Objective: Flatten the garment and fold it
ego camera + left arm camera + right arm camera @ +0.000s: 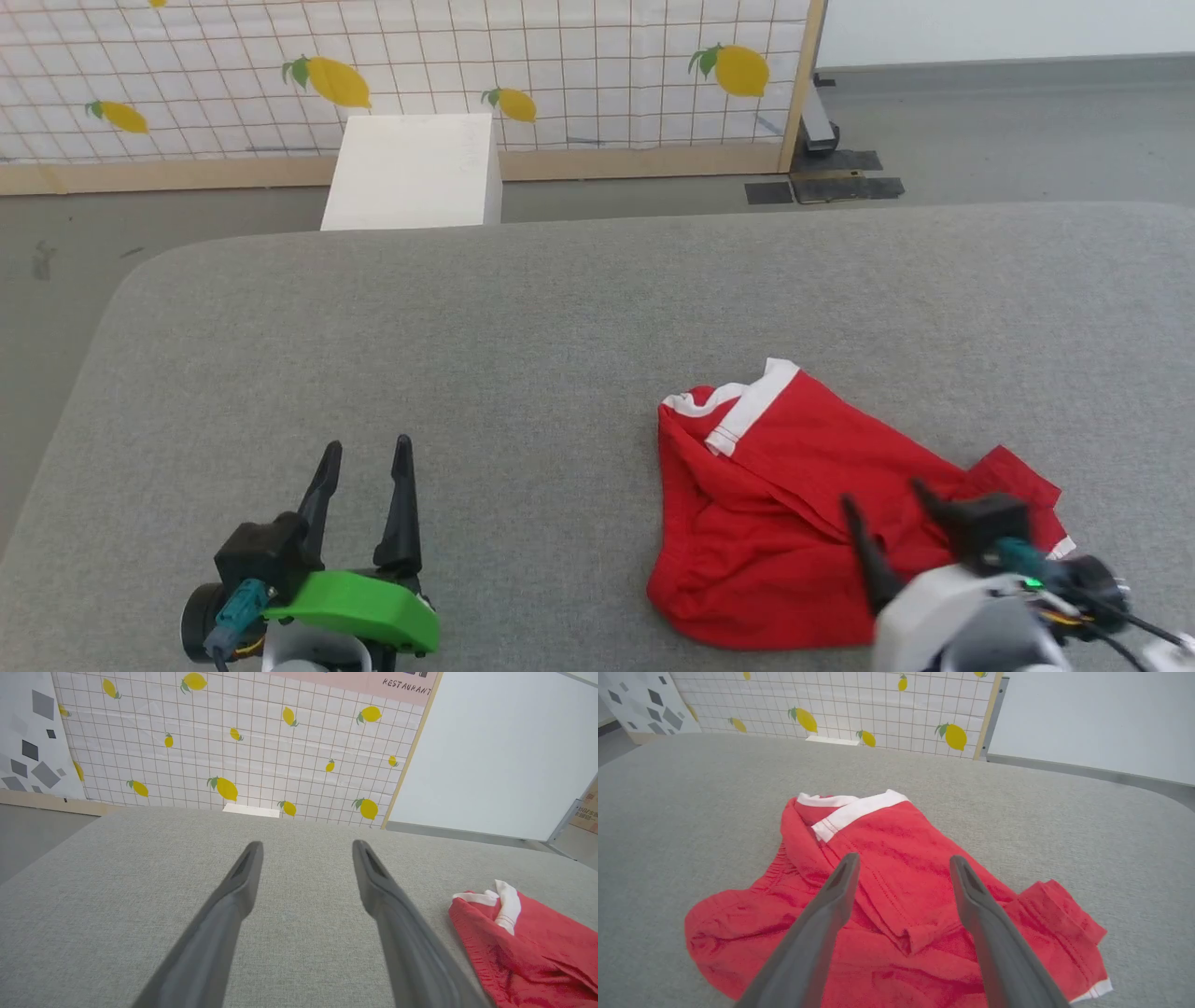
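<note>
Flattening stage: left gripper point(367, 444) and right gripper point(880, 493) both spread, empty; crumpled red white-trimmed fabric garment point(794, 504) lies bunched, so next likely needs a hem pinch, then spreading.

Left hand point(367, 444), right hand point(882, 493): fingers point(233, 896) wide apart.

Bright, even light, with faint, soft shadows. Wrist views bend straight lines toward their edges, and the near fingers point(219, 938) look slightly soft.
</note>
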Robot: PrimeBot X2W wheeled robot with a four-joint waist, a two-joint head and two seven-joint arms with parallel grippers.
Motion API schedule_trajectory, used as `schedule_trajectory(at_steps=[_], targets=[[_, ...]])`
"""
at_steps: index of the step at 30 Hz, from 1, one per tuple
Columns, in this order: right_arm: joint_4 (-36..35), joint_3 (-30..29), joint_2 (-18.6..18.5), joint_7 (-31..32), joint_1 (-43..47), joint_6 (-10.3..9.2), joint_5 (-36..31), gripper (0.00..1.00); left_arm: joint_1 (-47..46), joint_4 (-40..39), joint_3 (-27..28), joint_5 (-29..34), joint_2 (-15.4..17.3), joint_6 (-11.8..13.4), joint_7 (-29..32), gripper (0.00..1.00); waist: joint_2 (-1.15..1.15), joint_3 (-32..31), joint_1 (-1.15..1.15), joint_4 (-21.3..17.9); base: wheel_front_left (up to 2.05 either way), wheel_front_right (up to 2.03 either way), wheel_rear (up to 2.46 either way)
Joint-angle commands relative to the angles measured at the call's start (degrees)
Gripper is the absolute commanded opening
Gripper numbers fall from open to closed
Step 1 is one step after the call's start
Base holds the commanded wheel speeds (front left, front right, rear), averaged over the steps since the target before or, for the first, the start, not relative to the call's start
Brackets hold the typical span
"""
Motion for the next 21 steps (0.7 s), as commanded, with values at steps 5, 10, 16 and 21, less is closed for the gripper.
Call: schedule_trajectory(at_steps=[5, 10, 16, 21], targets=[[3.6, 4.6, -1.4, 9.4, -4.7, -0.09, -1.3, 1.00, -0.8, -0.7, -0.5, -0.2, -0.1, -0.2, -0.2, 1.00, 0.00, 2.1, 0.00, 0.9, 0.00, 0.00, 0.00], [9.6, 6.0, -2.4, 17.2, -10.1, -0.09, -2.2, 1.00, -2.3, -0.9, -1.0, -0.4, -0.1, -0.2, -0.2, 1.00, 0.00, 4.4, 0.00, 2.7, 0.00, 0.00, 0.00], [15.2, 12.0, -5.7, 21.2, -17.0, -0.09, -0.3, 1.00, -3.9, -1.0, -1.3, -0.7, -0.1, -0.1, -0.2, 1.00, 0.00, 7.2, 0.00, 4.9, 0.00, 0.00, 0.00], [19.2, 16.8, -8.5, 25.1, -22.4, -0.09, 4.9, 0.29, -5.5, -1.3, -2.0, -0.9, -0.1, 0.0, -0.2, 1.00, 0.00, 9.6, 0.00, 6.7, 0.00, 0.00, 0.00]])
